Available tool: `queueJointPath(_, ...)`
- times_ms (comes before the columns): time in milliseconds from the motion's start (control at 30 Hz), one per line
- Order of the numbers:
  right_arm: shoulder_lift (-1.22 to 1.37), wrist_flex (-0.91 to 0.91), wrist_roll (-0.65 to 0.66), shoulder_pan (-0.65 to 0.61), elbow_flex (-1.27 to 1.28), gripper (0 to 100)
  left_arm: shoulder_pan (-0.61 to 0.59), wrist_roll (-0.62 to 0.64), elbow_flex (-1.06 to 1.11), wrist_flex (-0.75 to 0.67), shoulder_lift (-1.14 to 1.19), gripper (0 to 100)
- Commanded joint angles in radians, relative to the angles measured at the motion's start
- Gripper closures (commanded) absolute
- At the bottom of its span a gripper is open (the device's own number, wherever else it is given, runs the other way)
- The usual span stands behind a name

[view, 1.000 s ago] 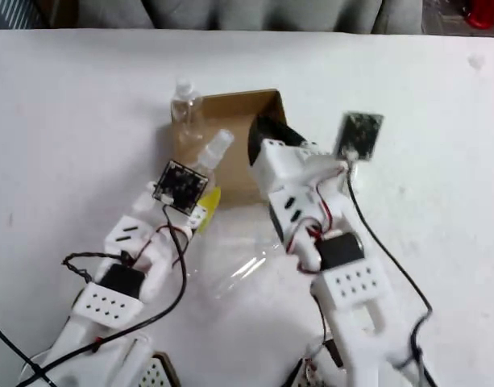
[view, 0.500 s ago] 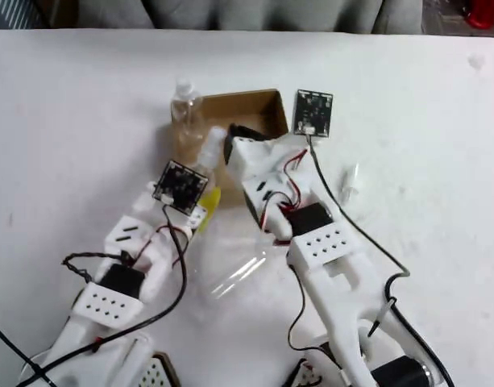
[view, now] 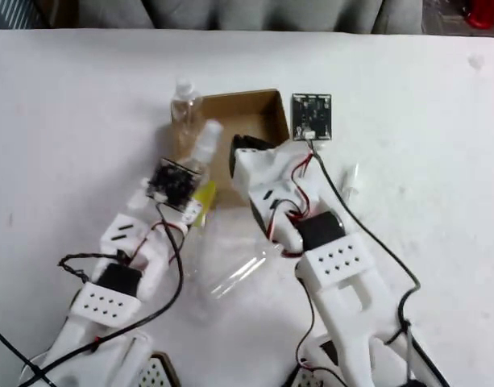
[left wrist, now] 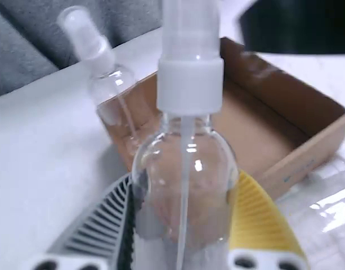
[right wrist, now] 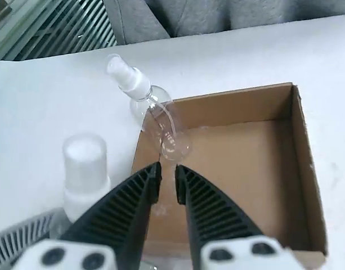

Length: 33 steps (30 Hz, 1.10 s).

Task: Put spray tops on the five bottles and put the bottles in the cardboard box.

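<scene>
while in left jaws, capped bottle (left wrist: 183, 185)

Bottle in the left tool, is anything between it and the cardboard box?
No. The right tool hangs over the near wall of the cardboard box, close beside the bottle held in the left tool. A second spray bottle stands at the box's far corner.
</scene>
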Motion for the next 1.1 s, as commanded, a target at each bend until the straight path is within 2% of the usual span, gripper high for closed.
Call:
queueJointPath(0,-0.087,0.065,0.008,0.002,-0.043,98.1,-0.099,0.172,-0.066,-0.043,-0.027,98)
queueJointPath(133,-0.125,0.140,0.008,-0.065,-0.040,98.1,-0.170,0.310,-0.097,-0.043,-0.025,98)
queueJointPath(233,-0.140,0.142,0.008,-0.165,0.008,98.1,-0.197,0.361,-0.107,-0.043,-0.025,98)
queueJointPath(500,-0.185,-0.077,0.017,-0.380,0.219,98.1,-0.223,0.373,-0.124,-0.043,-0.027,98)
queueJointPath(667,-0.214,-0.099,0.017,-0.473,0.269,98.2,-0.223,0.373,-0.124,-0.043,-0.027,98)
queueJointPath(867,-0.133,-0.199,0.017,-0.509,0.288,98.2,-0.220,0.373,-0.141,-0.029,-0.027,98)
queueJointPath(1067,0.064,-0.414,0.017,-0.507,0.287,98.2,-0.217,0.373,-0.204,0.098,-0.028,98)
